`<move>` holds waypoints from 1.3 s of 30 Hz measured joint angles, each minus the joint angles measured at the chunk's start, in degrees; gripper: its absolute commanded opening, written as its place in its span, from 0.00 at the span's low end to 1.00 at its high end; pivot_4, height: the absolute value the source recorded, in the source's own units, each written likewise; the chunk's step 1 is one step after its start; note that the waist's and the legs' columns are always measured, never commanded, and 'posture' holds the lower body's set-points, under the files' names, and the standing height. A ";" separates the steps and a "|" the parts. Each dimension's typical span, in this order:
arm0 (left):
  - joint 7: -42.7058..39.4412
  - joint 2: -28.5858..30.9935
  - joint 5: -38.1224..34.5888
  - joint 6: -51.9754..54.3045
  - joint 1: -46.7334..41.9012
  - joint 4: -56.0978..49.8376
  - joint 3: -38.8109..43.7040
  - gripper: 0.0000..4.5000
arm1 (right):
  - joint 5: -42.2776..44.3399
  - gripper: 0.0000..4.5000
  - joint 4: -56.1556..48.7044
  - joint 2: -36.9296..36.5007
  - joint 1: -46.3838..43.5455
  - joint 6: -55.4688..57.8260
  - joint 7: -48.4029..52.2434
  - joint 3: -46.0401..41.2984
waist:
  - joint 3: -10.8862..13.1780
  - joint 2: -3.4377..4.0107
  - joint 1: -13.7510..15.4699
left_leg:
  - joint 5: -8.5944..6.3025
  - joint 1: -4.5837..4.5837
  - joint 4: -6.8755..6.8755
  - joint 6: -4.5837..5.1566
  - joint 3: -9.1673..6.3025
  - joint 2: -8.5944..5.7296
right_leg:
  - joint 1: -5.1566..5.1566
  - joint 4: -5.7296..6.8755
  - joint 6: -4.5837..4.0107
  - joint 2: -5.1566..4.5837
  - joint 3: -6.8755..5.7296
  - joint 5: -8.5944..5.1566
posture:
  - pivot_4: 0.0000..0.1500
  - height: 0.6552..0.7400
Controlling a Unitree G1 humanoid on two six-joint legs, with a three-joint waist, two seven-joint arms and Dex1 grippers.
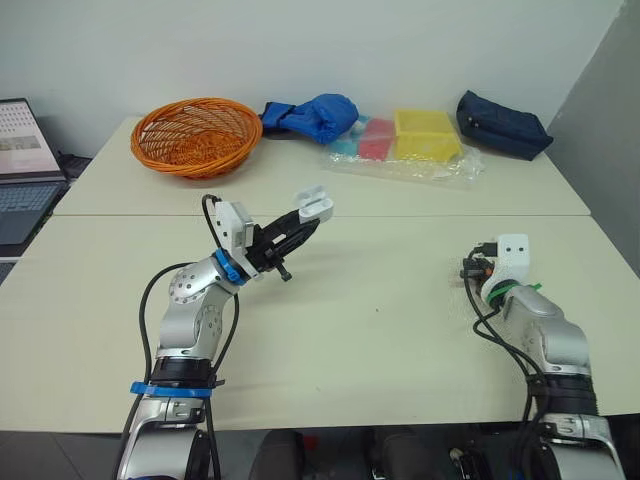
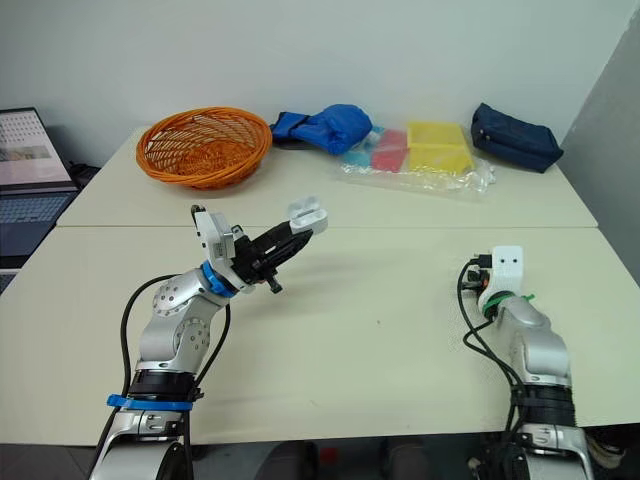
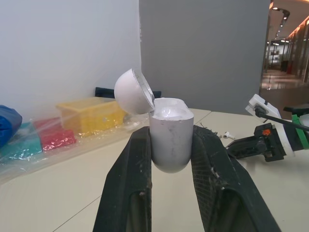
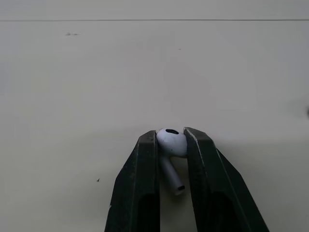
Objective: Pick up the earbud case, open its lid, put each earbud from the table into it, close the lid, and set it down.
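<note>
We see the left tool (image 1: 303,224) raised above the bench (image 1: 380,330), its two black fingers closed on the white earbud case (image 1: 314,206), whose lid stands open; the right tool (image 1: 472,268) sits low over the bench on the right side, well apart from the case; along the far edge lie an orange basket (image 1: 195,135), a blue cloth bundle (image 1: 315,116), a clear bag (image 1: 420,166) holding a yellow box (image 1: 427,134) beside a red block (image 1: 376,141), and a dark blue pouch (image 1: 503,125); a laptop (image 1: 22,170) stands beyond the bench's left end.
</note>
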 measured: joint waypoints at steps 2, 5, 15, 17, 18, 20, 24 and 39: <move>-0.42 -0.10 -0.04 -0.13 0.17 0.02 -0.06 0.17 | 1.45 0.09 -3.93 -5.62 1.99 0.93 7.65 2.89 | 0.04 0.07 0.04 | 0.00 -0.03 -0.03 0.00 -0.01 -0.01 | -0.01 -0.03 0.01 -0.01 -0.01 -0.01 | 1.00 1.00; -1.37 -0.06 -0.27 -0.29 2.32 -0.15 -0.07 0.17 | 4.53 0.09 -13.57 -20.57 6.11 1.13 25.03 7.42 | 0.13 0.26 0.08 | -0.01 -0.01 -0.11 0.00 -0.03 -0.06 | 0.03 -0.16 0.08 -0.08 -0.05 -0.05 | 1.00 1.00; 0.85 -3.04 -0.22 -0.14 5.28 -4.15 -1.56 0.17 | -0.69 0.09 -8.33 -44.84 9.99 -4.34 47.80 14.13 | 0.15 0.20 0.11 | -0.01 0.03 0.06 0.00 0.04 -0.14 | 0.06 -0.12 0.08 -0.24 -0.03 -0.05 | 1.00 1.00; 1.78 -3.39 -0.21 -0.08 6.08 -5.09 -1.58 0.17 | -2.62 0.09 -5.05 -45.20 9.99 -5.94 48.21 14.60 | 0.16 0.21 0.10 | -0.01 0.03 0.04 0.00 0.05 -0.15 | 0.04 -0.12 0.09 -0.23 -0.02 -0.04 | 1.00 1.00; 2.11 -3.39 -0.20 -0.06 6.37 -5.48 -1.60 0.17 | -3.36 0.09 -3.53 -45.60 9.95 -6.85 48.39 14.97 | 0.16 0.21 0.10 | -0.01 0.03 0.01 0.00 0.04 -0.14 | 0.04 -0.11 0.08 -0.22 -0.03 -0.05 | 1.00 1.00; 2.79 -3.38 -0.20 0.03 6.75 -5.74 -1.65 0.17 | -4.97 0.09 -1.90 -46.16 9.69 -8.30 49.14 15.02 | 0.15 0.21 0.11 | -0.01 0.02 0.00 0.00 0.01 -0.13 | 0.04 -0.11 0.08 -0.19 -0.06 -0.05 | 1.00 1.00; 3.51 -3.47 -0.20 0.29 7.83 -7.01 -2.20 0.17 | -7.53 0.09 0.96 -47.57 10.38 -11.35 49.46 15.07 | 0.15 0.21 0.19 | -0.01 0.02 0.03 0.00 0.01 -0.14 | 0.06 -0.12 0.09 -0.20 -0.06 -0.05 | 1.00 1.00; 4.15 -3.21 -0.37 2.33 7.83 -8.01 -2.73 0.17 | -7.58 0.09 3.76 -46.41 11.02 -10.88 50.25 13.48 | 0.12 0.14 0.20 | -0.01 0.18 0.09 -0.01 -0.03 -0.17 | 0.30 -0.15 0.12 -0.23 -0.10 -0.03 | 1.00 1.00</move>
